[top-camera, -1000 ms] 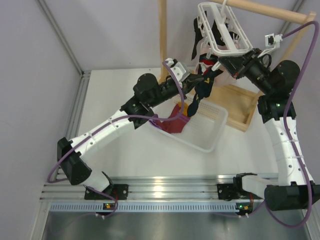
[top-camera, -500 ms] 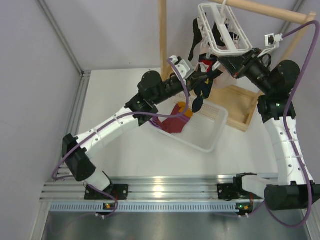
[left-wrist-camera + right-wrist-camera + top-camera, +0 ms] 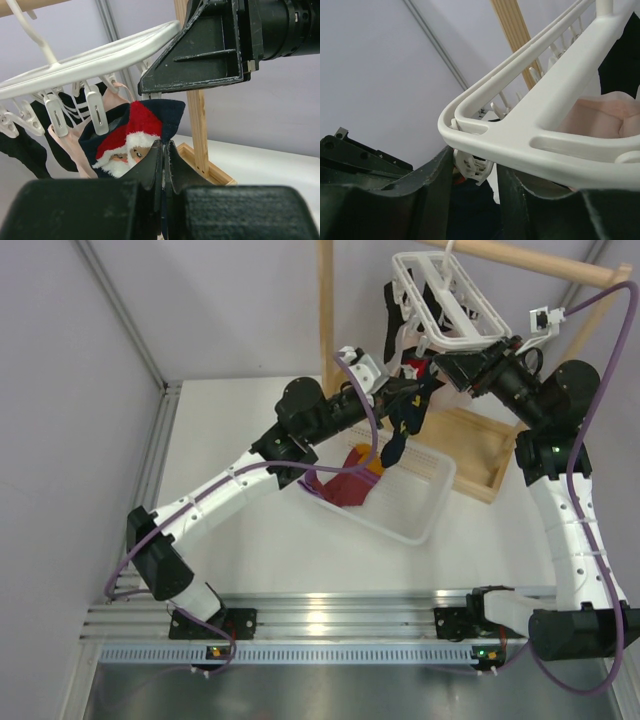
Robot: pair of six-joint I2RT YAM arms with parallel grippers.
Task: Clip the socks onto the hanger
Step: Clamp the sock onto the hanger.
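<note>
Change: the left hand [image 3: 395,398] is reaching further in under the hanger [image 3: 478,337] than a second ago, its arm is stretching more, and the hanger is sitting at a slightly different tilt.
Worktop: the white worktop [image 3: 250,550] is lying well below the hanger, on the arms' side.
Basket: the white slotted basket [image 3: 420,520] is standing on the worktop, below the hanger and toward the arms.
Maroon socks: the maroon socks [image 3: 345,485] with orange ends are lying in the basket end to the left of the hanger.
Left hand: in its wrist view the left hand [image 3: 163,160] is pinching its fingers tight together on the navy Santa sock [image 3: 135,135], just under the hanger [image 3: 100,57].
Navy Santa sock: it is hanging from that grip, with its cuff rising to the hanger's near rim and its foot dangling below.
Right hand: the right hand [image 3: 475,175] is reaching in at the hanger's near corner, its fingers [image 3: 435,190] opening on both sides of a peg [image 3: 470,167].
Peg: it is dangling from the underside of the hanger [image 3: 545,115], right above the sock's cuff.
Pink garment: a pale pink garment [image 3: 75,145] is hanging from pegs further along the hanger.
Wooden rack: the wooden rack [image 3: 324,310] is standing behind and carrying the hanger.
</note>
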